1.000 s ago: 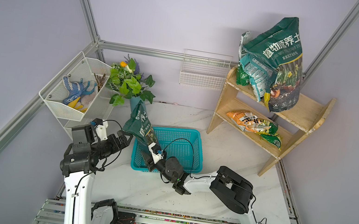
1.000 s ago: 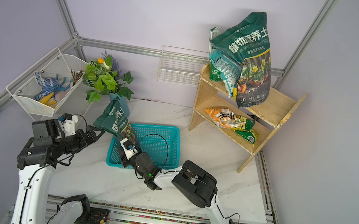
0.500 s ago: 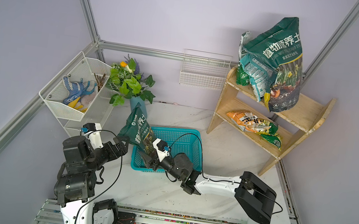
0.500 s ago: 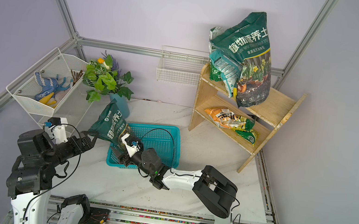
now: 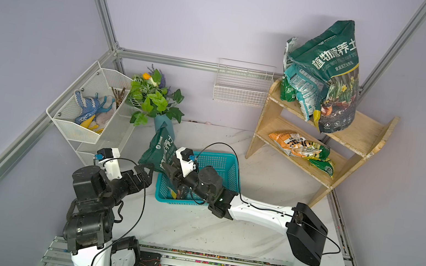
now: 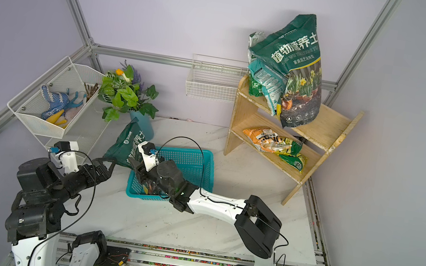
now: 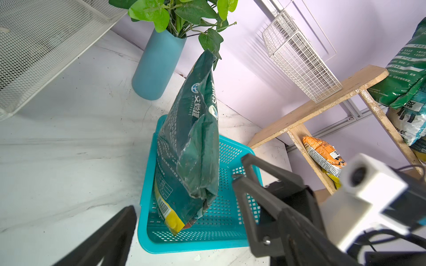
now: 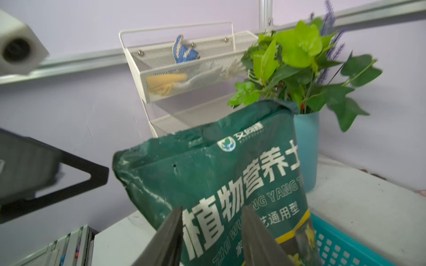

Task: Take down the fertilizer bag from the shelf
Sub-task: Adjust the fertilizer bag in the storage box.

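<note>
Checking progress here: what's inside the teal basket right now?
One dark green bag stands upright in the teal basket; the floor under the bag and behind the right gripper is hidden.

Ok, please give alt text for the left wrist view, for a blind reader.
A dark green bag stands on end in a teal basket; the right gripper is partly open beside it. Behind are a blue vase and wooden shelf.
</note>
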You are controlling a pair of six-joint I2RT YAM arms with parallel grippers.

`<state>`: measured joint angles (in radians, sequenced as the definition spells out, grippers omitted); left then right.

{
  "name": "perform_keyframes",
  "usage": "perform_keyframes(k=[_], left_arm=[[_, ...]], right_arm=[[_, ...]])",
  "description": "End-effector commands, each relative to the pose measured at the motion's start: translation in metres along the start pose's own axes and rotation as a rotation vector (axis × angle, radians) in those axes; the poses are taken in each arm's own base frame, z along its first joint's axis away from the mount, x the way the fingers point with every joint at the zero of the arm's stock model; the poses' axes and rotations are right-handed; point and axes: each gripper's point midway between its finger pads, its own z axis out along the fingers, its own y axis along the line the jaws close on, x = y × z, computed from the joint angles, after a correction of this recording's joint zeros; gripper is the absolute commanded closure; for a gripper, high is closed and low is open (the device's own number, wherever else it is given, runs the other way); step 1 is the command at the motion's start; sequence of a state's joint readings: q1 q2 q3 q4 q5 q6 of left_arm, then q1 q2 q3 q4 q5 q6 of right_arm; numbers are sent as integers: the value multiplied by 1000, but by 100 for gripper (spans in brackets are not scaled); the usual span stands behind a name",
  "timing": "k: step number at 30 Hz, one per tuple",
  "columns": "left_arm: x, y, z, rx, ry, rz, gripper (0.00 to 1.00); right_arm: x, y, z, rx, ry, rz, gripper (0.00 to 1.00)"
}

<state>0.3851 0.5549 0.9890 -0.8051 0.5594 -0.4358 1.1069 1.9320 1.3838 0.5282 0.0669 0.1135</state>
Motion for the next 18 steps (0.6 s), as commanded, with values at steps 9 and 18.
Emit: perform_keyframes(k=[9,18], left_arm=[[-7,0,-4,-19,-29,10,0],[-6,2,-4,-31,-30,7,0]], right_arm=[[42,4,30,23,174,2,49],[-90,-37,-43,317,40,-114,27]])
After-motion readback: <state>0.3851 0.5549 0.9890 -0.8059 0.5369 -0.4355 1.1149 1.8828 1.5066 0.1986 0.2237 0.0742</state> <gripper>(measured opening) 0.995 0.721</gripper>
